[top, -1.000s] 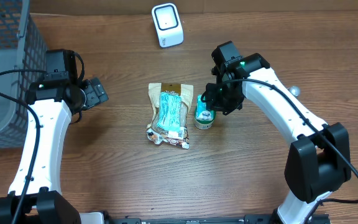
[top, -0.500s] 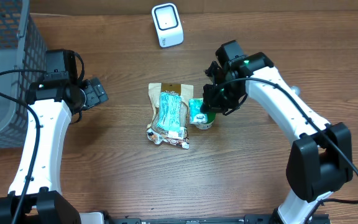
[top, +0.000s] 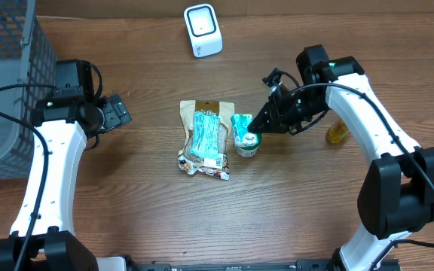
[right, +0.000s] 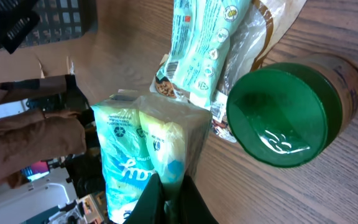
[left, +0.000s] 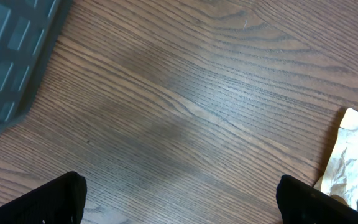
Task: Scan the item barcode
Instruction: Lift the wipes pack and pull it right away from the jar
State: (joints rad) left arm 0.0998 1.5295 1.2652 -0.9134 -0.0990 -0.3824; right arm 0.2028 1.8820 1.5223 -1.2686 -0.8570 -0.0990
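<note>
One small pale-green packet (right: 143,155) was held by its edge, with the right pincer (right: 169,194) clamped together on it. It was judged to be lifted clear of the desk (top: 126,203). In the overhead view it was seen close beside a flat snack bag (top: 204,138) and over a green-lidded jar (top: 249,147). Whether it touched either could not be told.

The left pincer (top: 116,113) was seen with its fingers spread wide apart and nothing between them. It was parked near a dark basket (top: 6,68) at the left edge of the desk.

The white scanner (top: 203,30) stood at the far edge of the desk, well apart from the packet.

The pick-up was judged complete, and the step in hand was taken to be the carry toward the scanner. For the next move, the packet would need to be brought up in front of the scanner window and turned so that its barcode faced the window. The grip would have to be kept firm on the thin, soft wrapper. No barcode could be made out in either view, so it could not be told which face bore it.
</note>
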